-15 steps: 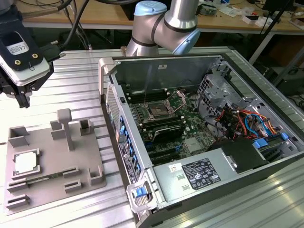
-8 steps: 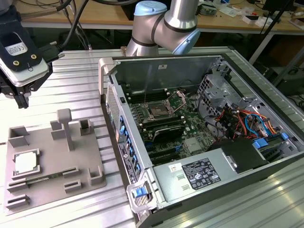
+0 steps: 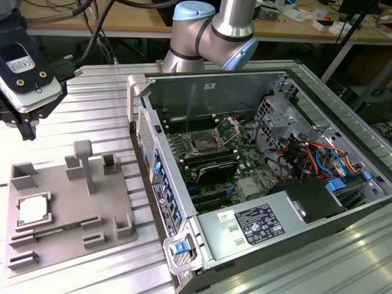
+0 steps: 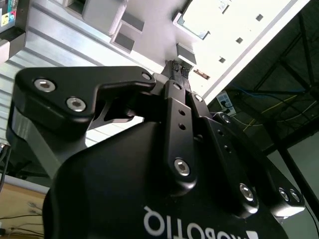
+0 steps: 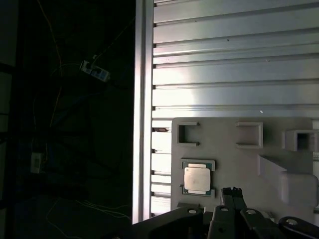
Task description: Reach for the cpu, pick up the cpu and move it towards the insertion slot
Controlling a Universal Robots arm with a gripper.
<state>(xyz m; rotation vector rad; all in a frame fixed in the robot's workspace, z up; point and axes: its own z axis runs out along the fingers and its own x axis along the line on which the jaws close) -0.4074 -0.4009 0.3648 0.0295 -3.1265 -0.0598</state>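
Exterior view has the cpu point(image 3: 32, 209) lying flat in a square pocket of the gray plate point(image 3: 67, 202), over on that view's left. That's well apart from the socket point(image 3: 202, 146), which sits inside the open computer case point(image 3: 257, 86). The jaws hang above the ribbed metal surface point(image 3: 92, 104) at the far left of that view, up off the plate and not touching anything.

In the second wrist view the tips look closed together with nothing between them. That's probably the first way this goes wrong: if they come down like that, they'd just press on the cpu's lid instead of straddling it.

The pocket is the other worry. In the first wrist view the cpu point(image 5: 196, 179) has little raised brackets hugging its corners, so there isn't much edge showing. A grab that's slightly off could land on a bracket, or tip the cpu up on one side. It's thin and smooth too, so a shallow pinch could easily let it slide out.

Getting it to the socket also means clearing the plate's upright posts and the case wall.

Looks-wise, the cpu is a small square with a pale silvery top, rounded corners and a darker rim, sitting level in its pocket.
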